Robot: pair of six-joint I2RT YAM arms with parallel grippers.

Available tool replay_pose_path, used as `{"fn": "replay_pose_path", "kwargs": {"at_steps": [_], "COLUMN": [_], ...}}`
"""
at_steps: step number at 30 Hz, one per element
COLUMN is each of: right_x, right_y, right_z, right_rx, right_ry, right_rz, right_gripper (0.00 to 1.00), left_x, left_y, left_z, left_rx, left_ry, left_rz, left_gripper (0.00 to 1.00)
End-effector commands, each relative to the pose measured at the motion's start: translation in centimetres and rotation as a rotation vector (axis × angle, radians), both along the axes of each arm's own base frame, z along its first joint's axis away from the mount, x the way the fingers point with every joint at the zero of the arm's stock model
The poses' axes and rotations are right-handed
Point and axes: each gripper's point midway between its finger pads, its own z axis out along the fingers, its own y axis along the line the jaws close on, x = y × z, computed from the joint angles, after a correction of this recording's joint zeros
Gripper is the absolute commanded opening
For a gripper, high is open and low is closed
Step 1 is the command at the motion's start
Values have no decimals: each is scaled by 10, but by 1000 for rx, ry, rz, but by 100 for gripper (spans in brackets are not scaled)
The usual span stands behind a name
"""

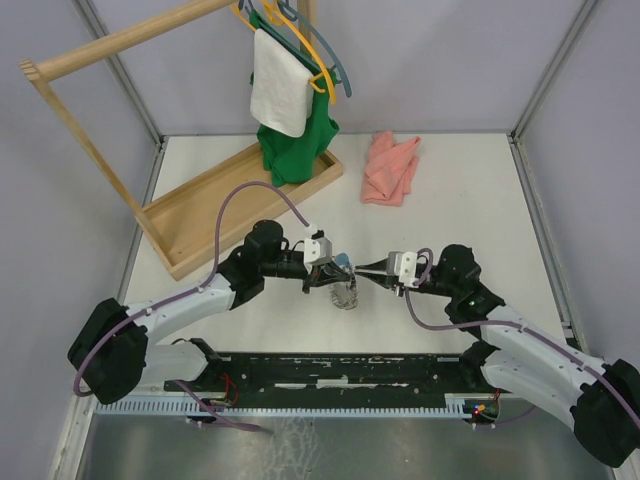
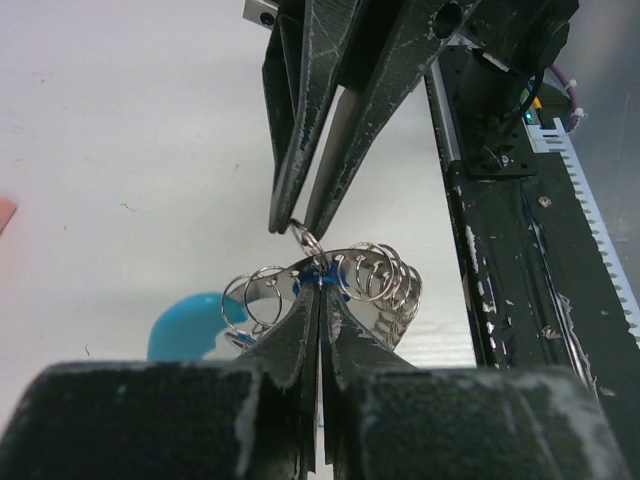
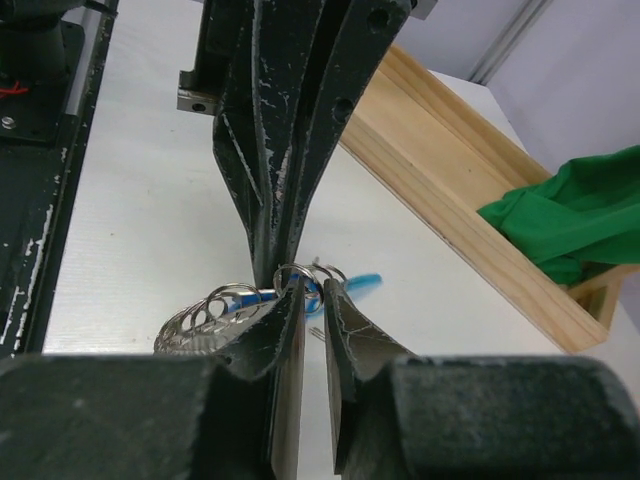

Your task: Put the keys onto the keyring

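The keyring [image 1: 346, 292] is a bunch of small silver rings on a coiled metal band, held well above the table between both grippers. My left gripper [image 2: 320, 283] is shut on its blue part, with silver rings [image 2: 375, 272] fanning out on both sides. My right gripper [image 2: 299, 226] comes in from the opposite side with its tips slightly parted at one small ring [image 2: 309, 241] at the top of the bunch. In the right wrist view that ring [image 3: 297, 274] sits at my fingertips [image 3: 296, 292]. A blue piece [image 2: 186, 327] lies behind; I cannot tell whether it is a tag. No red tag shows.
A wooden rack base [image 1: 205, 212] with a green garment [image 1: 292, 150] and a white cloth [image 1: 278, 92] on hangers stands at the back left. A pink cloth [image 1: 390, 168] lies at the back. A black rail [image 1: 340, 370] runs along the near edge.
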Motion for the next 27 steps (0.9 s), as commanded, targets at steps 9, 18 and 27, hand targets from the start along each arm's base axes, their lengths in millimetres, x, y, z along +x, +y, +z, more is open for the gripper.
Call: {"fn": "replay_pose_path", "kwargs": {"at_steps": [9,18,27], "right_x": [-5,-10,-12], "right_y": [-12,-13,-4], "right_z": [2,10,13], "right_rx": [-218,-333,-390], "right_ry": [-31,-148,-213], "right_rz": [39,150,245], "right_gripper": [35,41,42], "left_x": [-4,-6,-7], "left_y": [-1,-2,-3], "left_z": [26,26,28], "left_rx": [-10,13,14], "left_ry": [-1,2,0], "left_rz": [-22,-46,-62], "left_gripper": [3,3,3]}}
